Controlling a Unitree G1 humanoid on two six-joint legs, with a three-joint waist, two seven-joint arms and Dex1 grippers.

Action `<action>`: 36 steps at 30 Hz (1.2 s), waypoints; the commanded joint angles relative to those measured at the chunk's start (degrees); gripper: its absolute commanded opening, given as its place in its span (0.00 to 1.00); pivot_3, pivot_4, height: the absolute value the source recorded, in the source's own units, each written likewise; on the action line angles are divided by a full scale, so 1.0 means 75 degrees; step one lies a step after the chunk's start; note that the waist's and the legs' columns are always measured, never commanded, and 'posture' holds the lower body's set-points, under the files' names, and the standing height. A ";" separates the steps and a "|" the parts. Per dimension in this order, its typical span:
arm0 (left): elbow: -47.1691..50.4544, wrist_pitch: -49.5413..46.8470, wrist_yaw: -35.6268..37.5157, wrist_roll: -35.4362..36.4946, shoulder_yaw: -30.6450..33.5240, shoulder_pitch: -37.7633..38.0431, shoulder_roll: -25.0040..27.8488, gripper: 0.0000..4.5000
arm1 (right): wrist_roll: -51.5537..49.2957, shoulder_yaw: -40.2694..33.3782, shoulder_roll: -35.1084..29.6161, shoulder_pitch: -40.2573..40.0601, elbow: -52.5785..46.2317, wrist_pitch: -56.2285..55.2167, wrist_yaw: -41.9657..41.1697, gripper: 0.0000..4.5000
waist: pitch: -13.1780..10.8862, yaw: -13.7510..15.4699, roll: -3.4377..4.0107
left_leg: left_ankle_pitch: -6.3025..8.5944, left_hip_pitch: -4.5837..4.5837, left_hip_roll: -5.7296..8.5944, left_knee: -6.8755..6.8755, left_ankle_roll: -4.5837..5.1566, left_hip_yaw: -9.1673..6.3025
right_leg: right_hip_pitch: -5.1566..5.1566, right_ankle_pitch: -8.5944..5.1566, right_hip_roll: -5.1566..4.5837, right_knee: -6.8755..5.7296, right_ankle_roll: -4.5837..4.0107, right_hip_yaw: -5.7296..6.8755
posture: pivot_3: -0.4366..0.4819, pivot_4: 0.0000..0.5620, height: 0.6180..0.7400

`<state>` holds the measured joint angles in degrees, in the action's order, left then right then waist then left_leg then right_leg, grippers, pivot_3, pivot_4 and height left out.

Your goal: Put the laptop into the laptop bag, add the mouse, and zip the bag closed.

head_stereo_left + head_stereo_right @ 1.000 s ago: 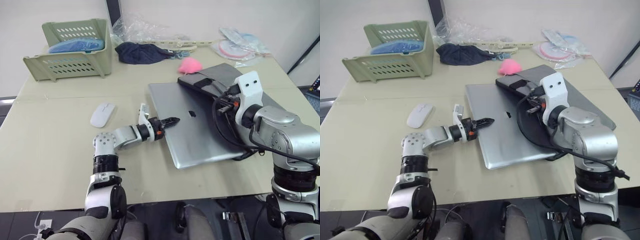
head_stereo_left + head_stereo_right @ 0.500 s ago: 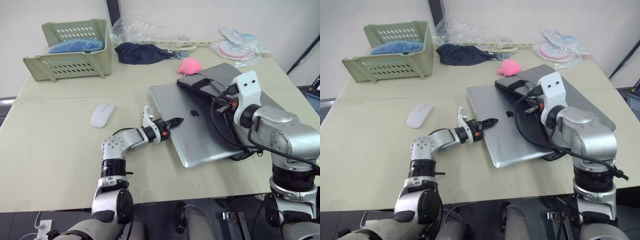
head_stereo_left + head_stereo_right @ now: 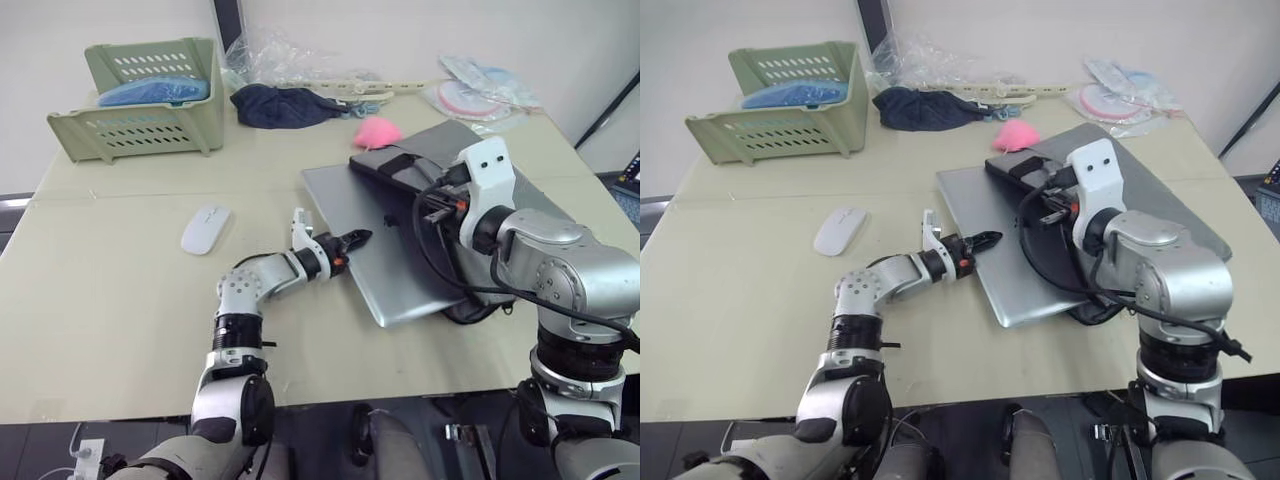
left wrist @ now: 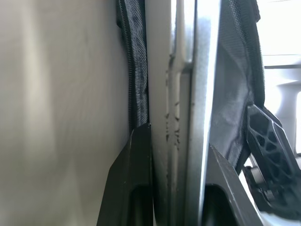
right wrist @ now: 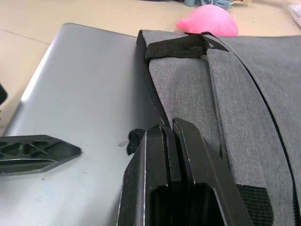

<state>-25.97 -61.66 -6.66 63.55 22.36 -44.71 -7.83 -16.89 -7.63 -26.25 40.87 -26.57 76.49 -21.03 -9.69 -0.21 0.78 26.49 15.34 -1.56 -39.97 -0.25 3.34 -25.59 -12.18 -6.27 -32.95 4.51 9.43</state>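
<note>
The left gripper (image 3: 352, 240) pinches the laptop (image 3: 375, 240), half inside the laptop bag (image 3: 440, 145) on the desk (image 3: 100, 290); the right gripper (image 5: 171, 129), pressed together on the bag's mouth edge, should hold it open; slide straight.

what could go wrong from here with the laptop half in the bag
The left gripper pinches only the thin edge of the laptop, so it might slip as it pushes. The right gripper holds just the rim of the bag; if that slips, the mouth may close on the laptop. The mouse lies apart on the table, easy to forget.
</note>
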 commanded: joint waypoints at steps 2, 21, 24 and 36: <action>-0.0028 0.0108 0.0309 -0.0031 -0.0062 -0.0365 -0.0182 0.09 | -0.0324 -0.0396 0.0136 0.0435 -0.0497 0.0235 0.0068 0.01 | 0.0000 0.0006 0.0000 | 0.0000 0.0000 0.0000 0.0000 0.0000 0.0000 | 0.0000 0.0000 0.0000 0.0000 0.0000 0.0000 | 0.48 0.27 1.00; -0.1265 0.0835 0.0997 -0.0692 -0.0096 -0.1334 -0.0582 0.09 | -0.0378 -0.0577 0.0424 0.0778 -0.0467 0.0714 0.0158 0.01 | -0.0001 -0.0001 0.0002 | -0.0001 0.0003 0.0000 0.0000 0.0001 0.0000 | -0.0001 0.0000 0.0000 0.0002 0.0000 0.0003 | 0.48 0.27 1.00; -0.1446 0.0953 0.1093 -0.0782 -0.0107 -0.1437 -0.0628 0.09 | -0.0399 -0.0617 0.0490 0.0793 -0.0487 0.0771 0.0184 0.01 | -0.0003 -0.0010 0.0004 | -0.0001 0.0003 0.0000 0.0002 0.0001 0.0000 | -0.0002 0.0000 0.0000 0.0002 0.0000 0.0003 | 0.48 0.27 1.00; -0.2327 0.1522 0.1507 -0.1162 -0.0035 -0.1889 -0.0778 0.09 | -0.0452 -0.0725 0.0826 0.0891 -0.0585 0.1005 0.0314 0.01 | -0.0003 -0.0002 0.0005 | -0.0001 0.0003 0.0000 0.0002 0.0002 0.0000 | -0.0002 0.0001 0.0000 0.0001 0.0001 0.0004 | 0.48 0.27 1.00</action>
<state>-44.03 -50.97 2.36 54.24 22.06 -55.64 -9.93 -18.34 -11.85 -20.51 45.31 -26.91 84.51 -18.87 -9.71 -0.23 0.83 26.48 15.36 -1.56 -39.95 -0.24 3.34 -25.60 -12.17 -6.27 -32.93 4.51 9.46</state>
